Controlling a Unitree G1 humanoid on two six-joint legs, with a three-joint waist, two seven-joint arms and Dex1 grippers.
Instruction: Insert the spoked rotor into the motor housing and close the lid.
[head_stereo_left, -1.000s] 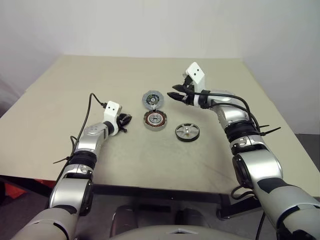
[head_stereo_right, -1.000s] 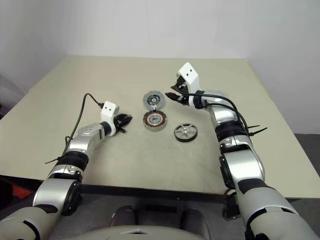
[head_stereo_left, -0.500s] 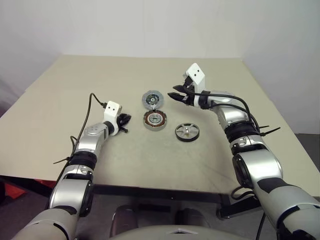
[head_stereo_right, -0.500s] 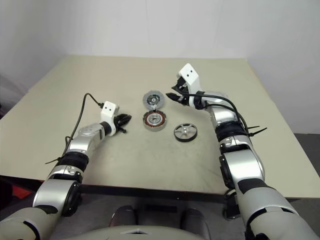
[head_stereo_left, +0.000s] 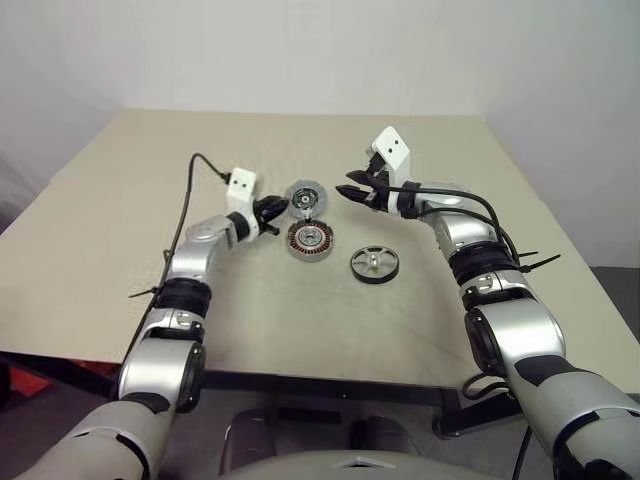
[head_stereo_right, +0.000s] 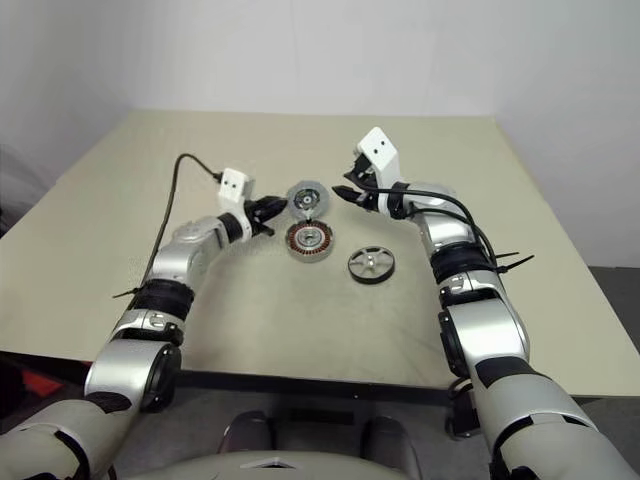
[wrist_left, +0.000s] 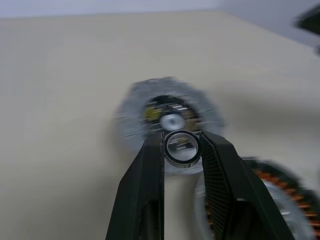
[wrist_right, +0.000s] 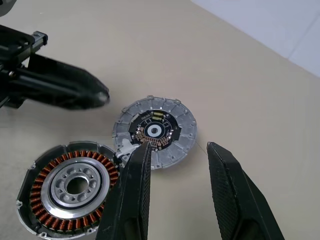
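While the spoked rotor lies flat on the worktop, just right of the motor housing, it is untouched by either arm. It is judged light, rigid and smooth-rimmed — liable to slip if pinched across the spokes; hold should be taken across the black outer rim, kept level. The lid rests open beyond the housing, joined at its edge. A small metal ring is seen pinched in the left pincer, held above the lid. The right pincer hovers to the right of the lid with its fingers spread, holding nothing. The housing's copper windings are judged delicate — contact there should be avoided.
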